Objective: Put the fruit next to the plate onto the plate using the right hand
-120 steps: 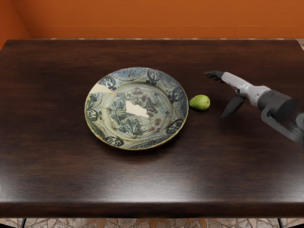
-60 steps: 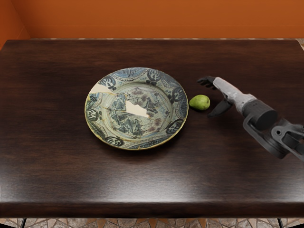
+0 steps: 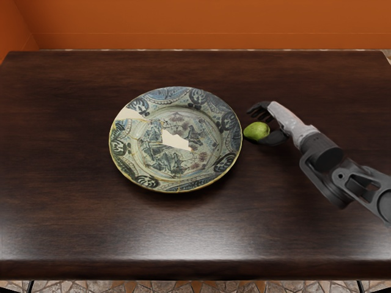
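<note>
Where the head view looked down at a slant, a dark wooden worktop [image 3: 91, 213] filled most of the picture, with an orange wall [image 3: 195, 24] behind it and a strip of tiled floor [image 3: 183, 285] under its near edge. At the middle of the worktop lay a round plate [image 3: 183, 93], painted in blue and grey patterns, with white patches on its left rim and at its centre. Nothing stood between the plate and the fruit.

The fruit [image 3: 256, 130] was small, green and smooth, rather pear-shaped, and lay on the worktop just beside the plate's right rim, off the plate.

The right arm [image 3: 330, 162] came in from the lower right edge and reached up and leftwards, its dark forearm leading to a pale grey wrist. The right hand [image 3: 273, 122] sat right of the fruit, palm turned to it. Its dark fingers [image 3: 258, 110] were spread wide and half curled over the far side of the fruit, while the thumb [image 3: 275, 139] reached round the near side, close against it. The fruit thus lay between fingers and thumb, not clasped; a thin dark gap showed between the upper fingers and the fruit.
</note>
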Motion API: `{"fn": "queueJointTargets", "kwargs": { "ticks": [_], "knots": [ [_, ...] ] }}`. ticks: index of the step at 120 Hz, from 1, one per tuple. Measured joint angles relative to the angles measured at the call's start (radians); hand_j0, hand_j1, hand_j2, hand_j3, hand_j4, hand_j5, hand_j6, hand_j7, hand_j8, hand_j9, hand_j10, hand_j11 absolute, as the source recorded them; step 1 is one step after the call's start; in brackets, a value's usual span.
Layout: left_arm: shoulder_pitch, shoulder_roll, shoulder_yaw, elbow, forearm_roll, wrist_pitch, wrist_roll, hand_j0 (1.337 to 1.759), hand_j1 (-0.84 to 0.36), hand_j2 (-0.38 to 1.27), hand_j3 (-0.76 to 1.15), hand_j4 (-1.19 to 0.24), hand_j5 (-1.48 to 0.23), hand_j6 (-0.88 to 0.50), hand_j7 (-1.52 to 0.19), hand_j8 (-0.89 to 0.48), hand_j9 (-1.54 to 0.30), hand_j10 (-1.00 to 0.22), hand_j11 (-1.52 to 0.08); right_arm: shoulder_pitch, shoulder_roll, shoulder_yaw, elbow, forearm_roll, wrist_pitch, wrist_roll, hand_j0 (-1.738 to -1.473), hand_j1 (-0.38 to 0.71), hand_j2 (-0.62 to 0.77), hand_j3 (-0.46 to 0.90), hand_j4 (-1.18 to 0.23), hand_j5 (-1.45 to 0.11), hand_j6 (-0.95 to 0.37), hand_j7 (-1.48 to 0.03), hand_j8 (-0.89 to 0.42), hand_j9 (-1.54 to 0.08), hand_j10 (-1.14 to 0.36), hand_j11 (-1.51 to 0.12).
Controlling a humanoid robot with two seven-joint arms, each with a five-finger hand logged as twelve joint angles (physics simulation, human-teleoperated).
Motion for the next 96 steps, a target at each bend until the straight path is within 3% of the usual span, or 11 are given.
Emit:
{"fn": "queueJointTargets", "kwargs": {
  "ticks": [17,30,45,66,96],
  "knots": [
    [0.0,0.0,0.0,0.0,0.0,0.0,0.0,1.658,0.35,0.0,0.0,0.0,0.0,0.0,0.0,0.0,0.0,0.0,0.0,0.001,0.017,-0.02,-0.011,-0.007,-0.006,0.0,-1.658,0.17,-0.08,0.0,-0.48,-0.53,-0.45,-0.57,-0.4,-0.56,-0.39,-0.57],
    [0.0,0.0,0.0,0.0,0.0,0.0,0.0,1.658,0.35,0.0,0.0,0.0,0.0,0.0,0.0,0.0,0.0,0.0,0.0,0.004,0.042,-0.024,-0.036,-0.007,-0.006,0.0,-1.658,0.2,-0.08,0.0,-0.51,-0.55,-0.48,-0.6,-0.3,-0.58,-0.35,-0.6],
    [0.0,0.0,0.0,0.0,0.0,0.0,0.0,1.658,0.35,0.0,0.0,0.0,0.0,0.0,0.0,0.0,0.0,0.0,0.0,0.006,0.051,-0.023,-0.047,-0.005,-0.006,0.0,-1.658,0.25,-0.09,0.0,-0.56,-0.61,-0.53,-0.66,-0.33,-0.64,-0.37,-0.67],
    [0.0,0.0,0.0,0.0,0.0,0.0,0.0,1.658,0.35,0.0,0.0,0.0,0.0,0.0,0.0,0.0,0.0,0.0,0.0,0.009,0.048,-0.015,-0.051,0.002,-0.003,-0.003,-1.656,0.29,0.09,0.0,-0.59,-0.73,-0.56,-0.75,-0.34,-0.75,-0.4,-0.76],
    [0.0,0.0,0.0,0.0,0.0,0.0,0.0,1.658,0.35,0.0,0.0,0.0,0.0,0.0,0.0,0.0,0.0,0.0,0.0,0.016,0.023,0.006,-0.046,0.01,0.0,-0.004,-1.657,0.27,0.34,0.0,-0.65,-0.84,-0.64,-0.84,-0.45,-0.85,-0.5,-0.85]
  ]
}}
